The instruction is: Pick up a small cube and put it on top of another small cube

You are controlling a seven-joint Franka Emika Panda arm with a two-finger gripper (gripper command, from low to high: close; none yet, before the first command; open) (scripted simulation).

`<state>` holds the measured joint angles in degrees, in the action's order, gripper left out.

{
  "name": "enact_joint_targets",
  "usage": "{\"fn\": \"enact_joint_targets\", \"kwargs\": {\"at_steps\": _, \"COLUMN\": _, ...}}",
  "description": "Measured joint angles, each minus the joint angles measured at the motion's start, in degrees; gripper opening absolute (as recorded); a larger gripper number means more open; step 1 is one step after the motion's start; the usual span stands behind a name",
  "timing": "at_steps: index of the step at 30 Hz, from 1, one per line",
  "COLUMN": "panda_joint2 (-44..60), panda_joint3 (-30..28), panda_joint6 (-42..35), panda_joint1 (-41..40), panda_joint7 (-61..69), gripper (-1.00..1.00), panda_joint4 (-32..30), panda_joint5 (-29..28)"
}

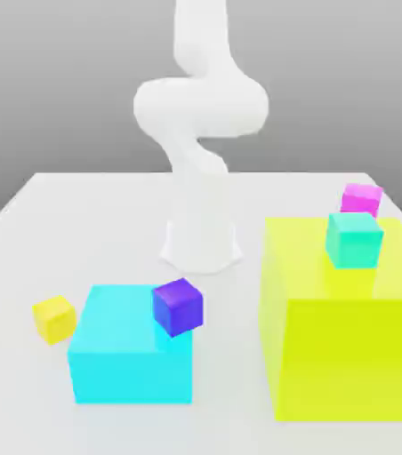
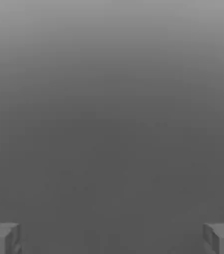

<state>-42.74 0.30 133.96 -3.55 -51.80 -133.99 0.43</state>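
i see the small plain yellow cube [image 1: 54, 319] sitting on the white table [image 1: 27, 231], at the exterior view's left, just beside the big cyan block [image 1: 132, 357] and apart from it by a thin strip of table. nothing touches it. the gripper [image 2: 112, 240] is nowhere near it: in the hand view its two grey fingertips [image 2: 2, 239] stand wide apart at opposite edges, jaws fully released, with only plain grey background between them, so i read the hand as empty and touching nothing.

working outward from the yellow cube, the big cyan block carries a small purple cube [image 1: 178, 307] at its far corner on the exterior view's right, turned a little against the block's edges. behind these stands the white robot arm [image 1: 200, 133], its base on the table, rising out of the top of the exterior view. further to the exterior view's right is the huge yellow-green block [image 1: 347, 338], the tallest thing on the table, with a small teal cube [image 1: 354, 239] resting on its top face. a small magenta cube [image 1: 361, 199] shows just behind the teal one; i cannot tell whether it sits on the block or beyond it.
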Motion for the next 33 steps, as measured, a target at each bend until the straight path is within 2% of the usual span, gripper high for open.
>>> {"fn": "enact_joint_targets", "kwargs": {"at_steps": 21, "panda_joint2": 26.0, "panda_joint3": 1.4, "panda_joint6": 18.1, "panda_joint1": -27.4, "panda_joint7": -52.3, "gripper": 0.00, "panda_joint4": -18.5, "panda_joint5": 0.7}}
{"fn": "enact_joint_targets", "kwargs": {"at_steps": 33, "panda_joint2": 40.8, "panda_joint3": -1.8, "panda_joint6": 28.4, "panda_joint1": -40.1, "panda_joint7": -83.0, "gripper": 0.00, "panda_joint4": -29.0, "panda_joint5": -0.5}}
